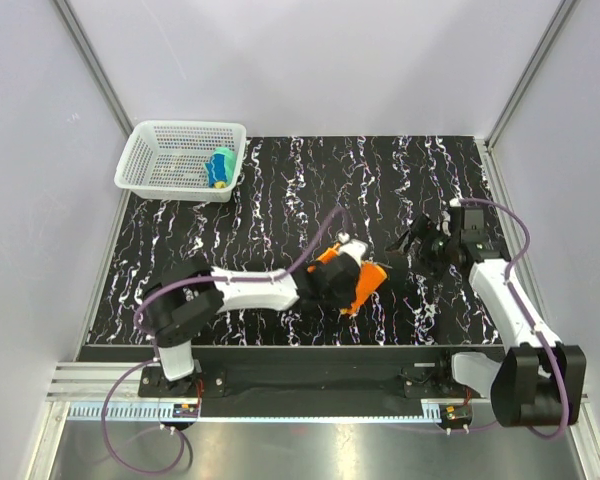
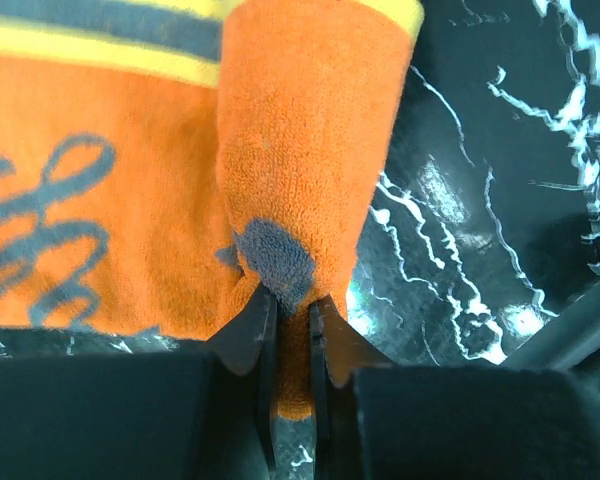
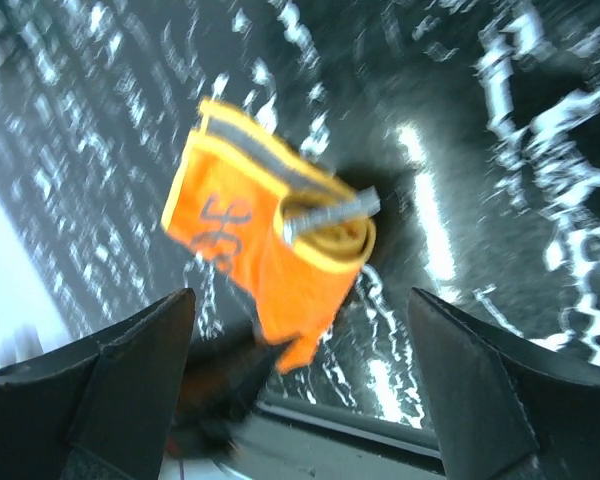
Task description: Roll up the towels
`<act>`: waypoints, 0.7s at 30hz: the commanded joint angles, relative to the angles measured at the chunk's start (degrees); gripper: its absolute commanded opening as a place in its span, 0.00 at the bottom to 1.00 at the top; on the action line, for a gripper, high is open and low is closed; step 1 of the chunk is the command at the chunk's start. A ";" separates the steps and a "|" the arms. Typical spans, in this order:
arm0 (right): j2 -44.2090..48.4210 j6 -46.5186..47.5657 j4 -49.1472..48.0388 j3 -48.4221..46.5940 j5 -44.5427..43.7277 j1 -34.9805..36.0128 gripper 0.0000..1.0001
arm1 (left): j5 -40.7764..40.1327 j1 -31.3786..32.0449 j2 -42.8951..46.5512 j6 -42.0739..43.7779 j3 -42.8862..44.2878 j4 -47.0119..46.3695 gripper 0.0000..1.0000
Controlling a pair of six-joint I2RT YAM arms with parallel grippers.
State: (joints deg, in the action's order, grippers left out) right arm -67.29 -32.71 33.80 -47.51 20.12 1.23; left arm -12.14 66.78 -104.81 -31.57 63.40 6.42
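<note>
The orange towel [image 1: 370, 283] lies mid-table, partly rolled, with grey lettering and a yellow-grey striped edge. My left gripper [image 1: 342, 280] is shut on it. In the left wrist view the gripper [image 2: 292, 312] pinches a folded corner of the orange towel [image 2: 300, 150]. My right gripper [image 1: 420, 240] is open and empty, right of the towel and apart from it. In the right wrist view it [image 3: 300, 297] is spread wide, looking at the orange towel [image 3: 230, 215] and its rolled end [image 3: 330, 238]. The yellow and teal towel [image 1: 220, 168] sits rolled in the basket.
A white mesh basket [image 1: 190, 126] stands at the table's far left corner. The black marbled tabletop [image 1: 280, 200] is bounded by grey walls on three sides. The left arm's link [image 1: 250, 290] stretches across the near left of the table.
</note>
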 commanded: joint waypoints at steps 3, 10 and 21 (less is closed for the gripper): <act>7.95 -0.34 -9.10 9.69 13.36 0.35 0.93 | 23.43 -9.81 4.53 -9.72 -7.49 -13.35 0.00; 9.89 -1.83 -16.47 17.88 17.85 0.35 0.92 | 38.05 -15.89 1.20 -14.04 -7.15 -19.15 0.01; -0.81 -6.40 -31.06 20.61 11.79 9.22 0.91 | 53.79 -20.02 -6.89 -25.89 -6.35 -29.94 0.06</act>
State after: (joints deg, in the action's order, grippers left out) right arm -65.17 -37.36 10.26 -26.52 34.50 8.19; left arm 33.91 47.33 -109.97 -52.66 55.57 -16.12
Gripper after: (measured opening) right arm 0.916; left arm 0.116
